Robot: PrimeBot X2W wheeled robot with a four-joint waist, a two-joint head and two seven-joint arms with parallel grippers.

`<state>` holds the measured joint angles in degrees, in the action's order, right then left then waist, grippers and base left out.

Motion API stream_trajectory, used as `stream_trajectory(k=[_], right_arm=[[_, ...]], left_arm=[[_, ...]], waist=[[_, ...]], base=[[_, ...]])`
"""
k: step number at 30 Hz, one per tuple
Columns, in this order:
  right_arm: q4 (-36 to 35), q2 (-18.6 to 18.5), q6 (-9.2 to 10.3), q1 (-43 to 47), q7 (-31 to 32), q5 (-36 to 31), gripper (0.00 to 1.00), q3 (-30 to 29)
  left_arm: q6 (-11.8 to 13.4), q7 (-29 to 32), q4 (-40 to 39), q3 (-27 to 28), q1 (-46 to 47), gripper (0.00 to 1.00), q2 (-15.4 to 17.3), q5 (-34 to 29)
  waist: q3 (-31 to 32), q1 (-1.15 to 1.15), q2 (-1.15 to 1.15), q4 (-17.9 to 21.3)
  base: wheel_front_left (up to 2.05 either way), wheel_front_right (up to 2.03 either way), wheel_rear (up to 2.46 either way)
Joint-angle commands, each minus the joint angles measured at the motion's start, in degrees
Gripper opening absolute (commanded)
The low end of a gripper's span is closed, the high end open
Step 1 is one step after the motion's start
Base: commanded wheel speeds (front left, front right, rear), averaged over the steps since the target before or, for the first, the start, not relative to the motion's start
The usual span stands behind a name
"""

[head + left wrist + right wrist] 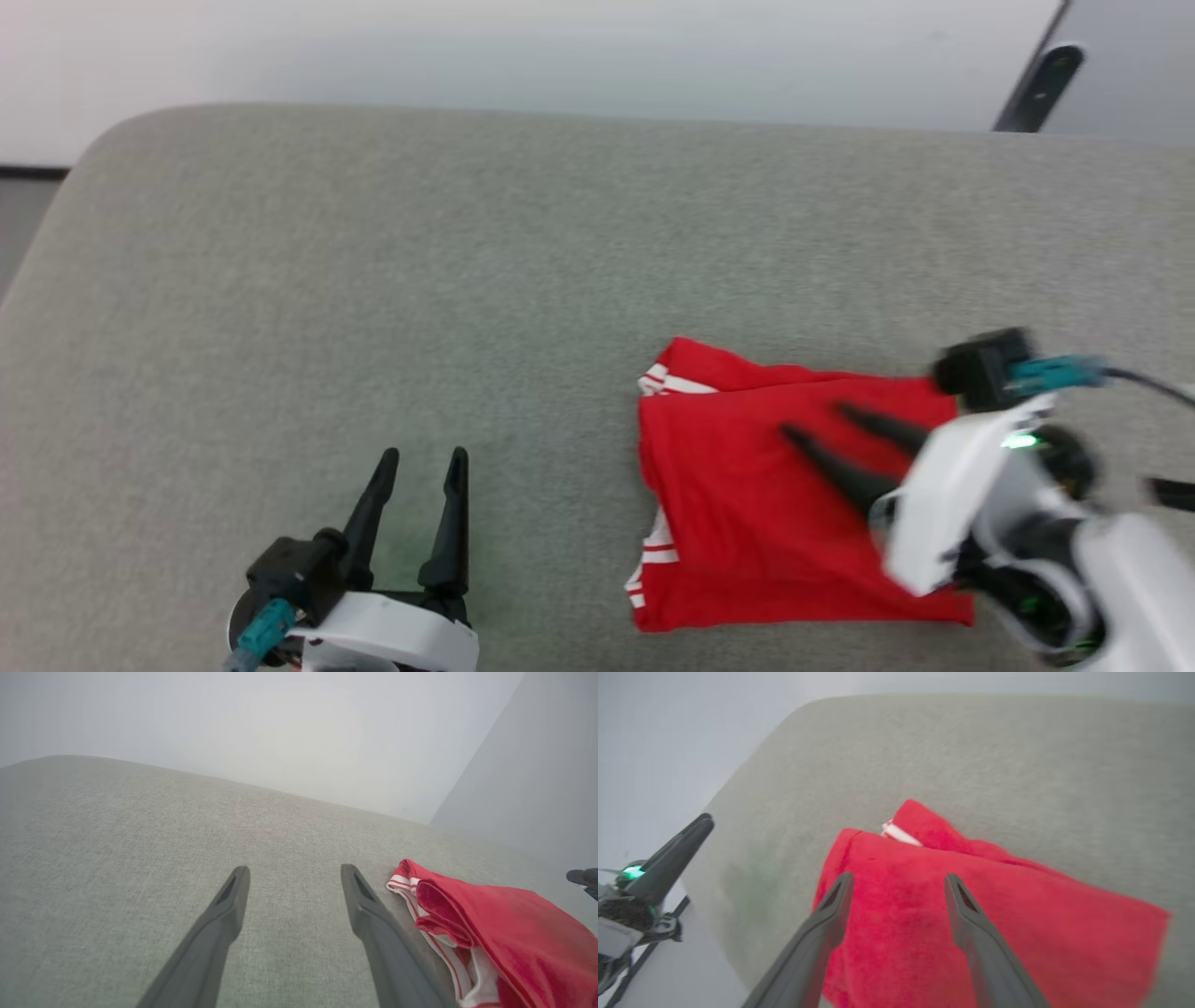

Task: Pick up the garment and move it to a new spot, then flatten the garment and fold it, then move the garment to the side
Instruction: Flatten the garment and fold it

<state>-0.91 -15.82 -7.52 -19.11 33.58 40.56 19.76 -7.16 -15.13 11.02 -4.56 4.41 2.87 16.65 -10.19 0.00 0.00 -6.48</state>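
We see a broad grey woven surface (373, 280) with a rounded corner at its far left. Behind it we find a pale wall (560, 47), and a slanted dark bar (1041, 89) at the upper right.

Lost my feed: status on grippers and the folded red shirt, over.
Left gripper open, over grey fabric surface. Right gripper open over folded red shirt with white-striped trim, not gripping. Nothing in the way.

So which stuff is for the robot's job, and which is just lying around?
For the job:
- red garment, folded
- right jaws, open over it
- left jaws, open beside it

Just lying about:
- grey cushion underneath
- dark bar behind the cushion
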Motion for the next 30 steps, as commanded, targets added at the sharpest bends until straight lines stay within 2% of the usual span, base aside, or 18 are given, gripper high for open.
stream_trajectory(k=[1, 8, 12, 20, 30], right_arm=[[0.78, -1.45, 0.06, 1.11, -1.58, -1.57, 1.0, -1.44], [6.11, -6.81, 0.06, 3.44, -10.94, -8.62, 1.0, -6.47], [8.8, -7.77, 0.06, 4.63, -17.71, -11.63, 1.0, -8.66], [9.53, -6.23, 0.06, 8.65, -28.41, -17.19, 1.0, -12.31], [3.83, -1.54, 0.06, 17.75, -31.21, -18.56, 1.0, -18.79]], left_arm=[[-0.34, 0.02, 0.53, 0.0, 0.53, 1.0, 0.03, -0.12], [-0.38, 0.02, 3.16, -0.41, 2.8, 1.0, 1.12, -0.7], [-0.36, 0.02, 3.7, -0.53, 3.4, 1.0, 2.44, -1.79], [-0.36, 0.02, 1.57, 0.7, 1.54, 1.0, 3.76, -2.0], [-0.14, 0.02, -2.36, 2.89, -6.42, 1.0, 3.98, -3.75]], waist=[[1.66, 0.0, 0.0, 2.38], [3.33, 0.0, 0.0, 5.23], [4.0, 0.0, 0.0, 6.3], [5.21, 0.0, 0.0, 7.17], [7.04, 0.0, 0.0, 7.21]], base=[[0.0, 0.0, 0.0], [0.0, 0.0, 0.0], [0.0, 0.0, 0.0], [0.0, 0.0, 0.0], [0.0, 0.0, 0.0]])
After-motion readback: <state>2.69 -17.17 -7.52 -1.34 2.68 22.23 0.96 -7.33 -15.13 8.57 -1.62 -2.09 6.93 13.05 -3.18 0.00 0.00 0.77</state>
